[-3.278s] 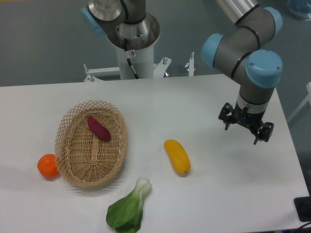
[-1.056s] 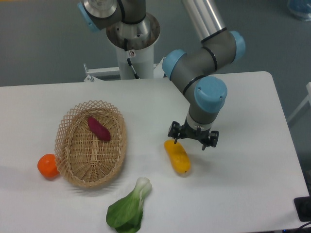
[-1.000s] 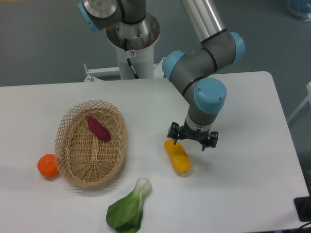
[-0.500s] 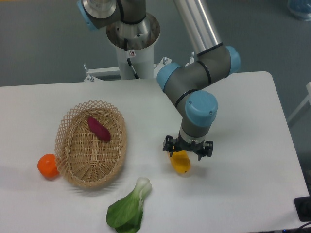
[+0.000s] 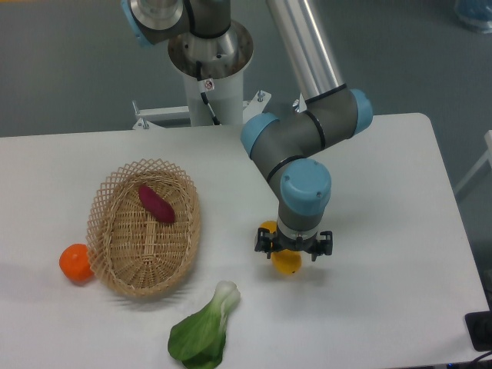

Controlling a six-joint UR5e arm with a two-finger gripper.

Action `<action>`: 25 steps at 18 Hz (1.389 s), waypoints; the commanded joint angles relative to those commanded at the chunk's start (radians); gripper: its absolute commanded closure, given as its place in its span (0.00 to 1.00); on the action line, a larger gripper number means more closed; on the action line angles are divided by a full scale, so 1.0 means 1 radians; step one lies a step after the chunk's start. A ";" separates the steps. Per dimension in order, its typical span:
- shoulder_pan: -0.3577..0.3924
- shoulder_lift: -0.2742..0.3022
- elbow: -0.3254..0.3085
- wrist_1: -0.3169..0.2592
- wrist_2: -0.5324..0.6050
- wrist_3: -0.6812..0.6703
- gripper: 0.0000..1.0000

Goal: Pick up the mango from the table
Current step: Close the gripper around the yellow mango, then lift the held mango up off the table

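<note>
Down and leftward comes the black two-finger gripper (image 5: 294,247), now straddling the glossy yellow-orange mango (image 5: 286,261), jaws spread apart. Mango's on the white table (image 5: 384,231), right of the wicker basket (image 5: 146,227). Approach still under way; closing and lifting remain.

The mango (image 5: 286,262) is a smooth, glossy, yellow-orange fruit lying flat on the table (image 5: 384,307), right of the middle and toward the near edge. Only part of it shows: its rounded near end, bright and slightly shiny, and a small patch of its far end at the upper left; the stretch between is hidden from view. The table is a large white, smooth, flat top with a rounded far-right corner.
</note>
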 joint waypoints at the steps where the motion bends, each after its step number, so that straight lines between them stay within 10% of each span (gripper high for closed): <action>1: 0.000 0.000 -0.002 0.000 0.000 -0.002 0.00; 10: -0.040 -0.037 0.014 0.008 0.083 -0.058 0.01; 15: -0.040 -0.037 0.015 0.008 0.081 -0.063 0.27; 25: -0.040 -0.018 0.020 0.000 0.074 -0.058 0.45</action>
